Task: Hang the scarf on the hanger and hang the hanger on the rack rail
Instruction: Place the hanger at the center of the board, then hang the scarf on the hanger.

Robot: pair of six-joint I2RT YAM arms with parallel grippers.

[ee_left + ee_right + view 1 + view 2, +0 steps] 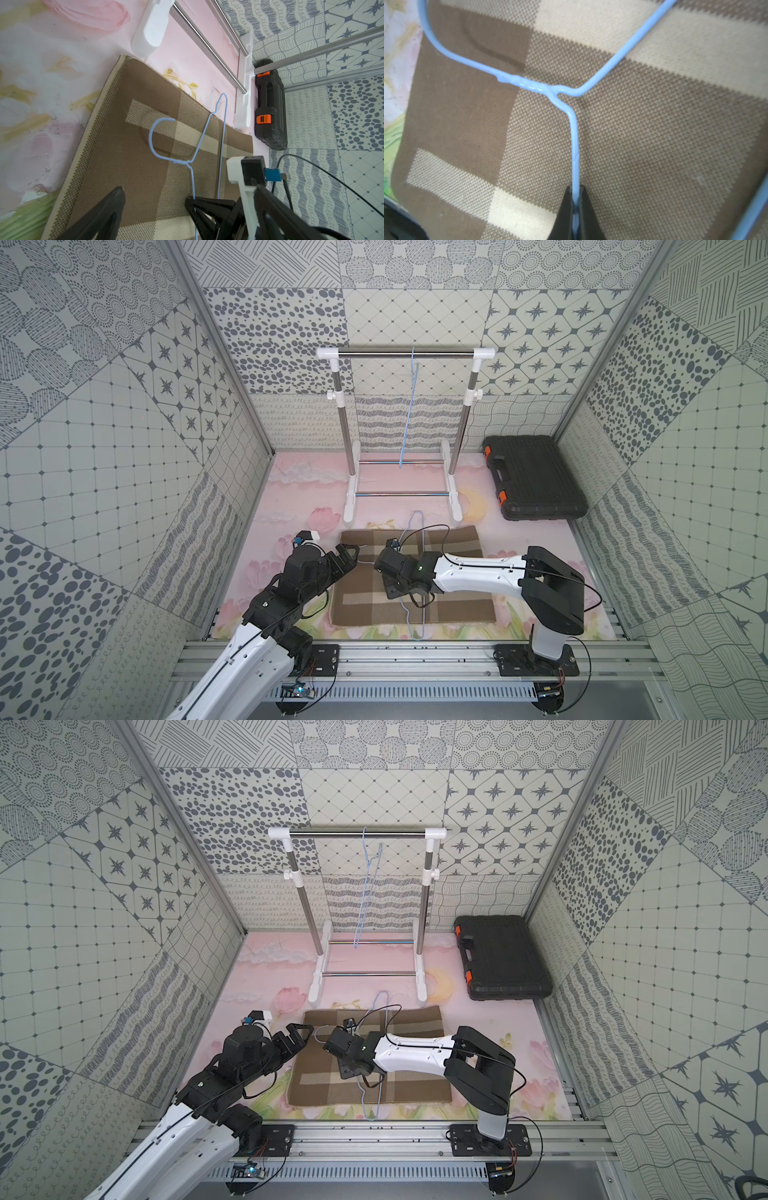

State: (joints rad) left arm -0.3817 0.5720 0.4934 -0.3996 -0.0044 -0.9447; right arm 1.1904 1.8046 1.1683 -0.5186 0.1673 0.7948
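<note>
Pink mat (pixel 291 502): black case (pixel 536 477) seemingly closed; right gripper (pixel 576 192) pinches hanger (pixel 575 135).

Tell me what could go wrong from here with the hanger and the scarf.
1. The right gripper pinches one thin wire of the hanger, off to one side of its neck. Once lifted, the hanger may swivel or slip.
2. The hanger lies on top of the scarf, not through it. Lifting now would likely leave the scarf behind.
3. The open left gripper sits close by, so the two arms could clash.
</note>
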